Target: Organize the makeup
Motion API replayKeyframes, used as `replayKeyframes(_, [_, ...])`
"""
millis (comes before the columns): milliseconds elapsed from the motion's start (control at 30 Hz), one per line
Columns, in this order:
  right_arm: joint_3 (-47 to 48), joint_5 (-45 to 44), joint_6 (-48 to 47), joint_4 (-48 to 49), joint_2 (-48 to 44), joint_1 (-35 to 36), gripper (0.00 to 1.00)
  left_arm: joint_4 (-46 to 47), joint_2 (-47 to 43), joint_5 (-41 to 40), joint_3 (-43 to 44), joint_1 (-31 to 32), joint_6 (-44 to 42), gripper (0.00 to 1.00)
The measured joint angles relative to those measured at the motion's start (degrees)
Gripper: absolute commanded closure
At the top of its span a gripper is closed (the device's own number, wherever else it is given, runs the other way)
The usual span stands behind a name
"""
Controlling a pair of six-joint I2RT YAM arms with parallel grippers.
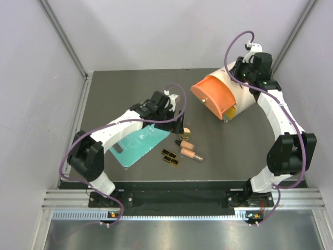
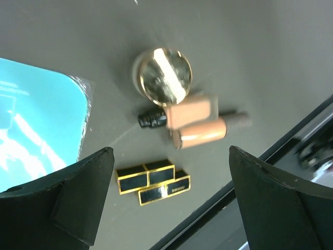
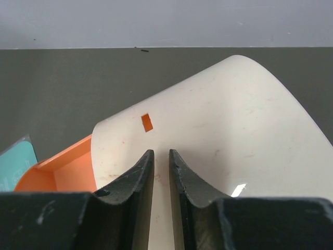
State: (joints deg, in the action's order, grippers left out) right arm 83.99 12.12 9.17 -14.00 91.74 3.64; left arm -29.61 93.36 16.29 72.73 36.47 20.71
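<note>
The makeup lies in a cluster on the dark table: a round gold compact [image 2: 164, 75] [image 1: 186, 131], two peach-pink tubes [image 2: 190, 112] [image 2: 203, 133] (one with a dark cap), and small black gold-edged palettes [image 2: 153, 179] [image 1: 170, 157]. My left gripper [image 2: 170, 151] [image 1: 179, 122] hangs above them, open wide, with nothing between its fingers. My right gripper [image 3: 161, 152] [image 1: 250, 67] sits at the back top of the white drum [image 3: 234, 120]. Its jaws stand a narrow gap apart, with only the drum's surface showing between them.
A flat teal tray [image 1: 138, 146] [image 2: 36, 125] lies left of the makeup, under the left arm. The white drum [image 1: 244, 96] at the back right has its orange drawer [image 1: 210, 94] [image 3: 62, 169] pulled out to the left. The table's black front edge [image 2: 270, 151] runs near the palettes.
</note>
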Motion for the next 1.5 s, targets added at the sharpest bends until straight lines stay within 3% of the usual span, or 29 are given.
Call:
replayKeyframes(300, [-0.9, 0.02, 0.0, 1.05, -0.35, 0.0, 0.8, -6.21, 0.04, -7.28, 0.09, 12.46, -9.03, 0.05])
replayKeyframes(500, [-2.12, 0.13, 0.04, 1.77, -1.18, 0.0, 0.8, -9.18, 2.36, -8.24, 2.27, 16.59, -14.43, 0.05])
replayKeyframes(900, [-2.93, 0.26, 0.07, 2.25, -1.77, 0.0, 0.8, -12.59, 14.8, -4.07, 11.52, 18.1, -19.58, 0.06])
replayKeyframes(1233, [-2.27, 0.24, -0.11, 1.18, -1.7, 0.0, 0.8, -14.19, 19.67, -0.87, 13.11, 18.21, -22.16, 0.07])
replayKeyframes(1500, [-0.9, 0.28, -0.39, -0.33, -1.05, 0.0, 0.79, -15.15, 22.18, 0.59, 13.2, 19.02, -23.21, 0.16])
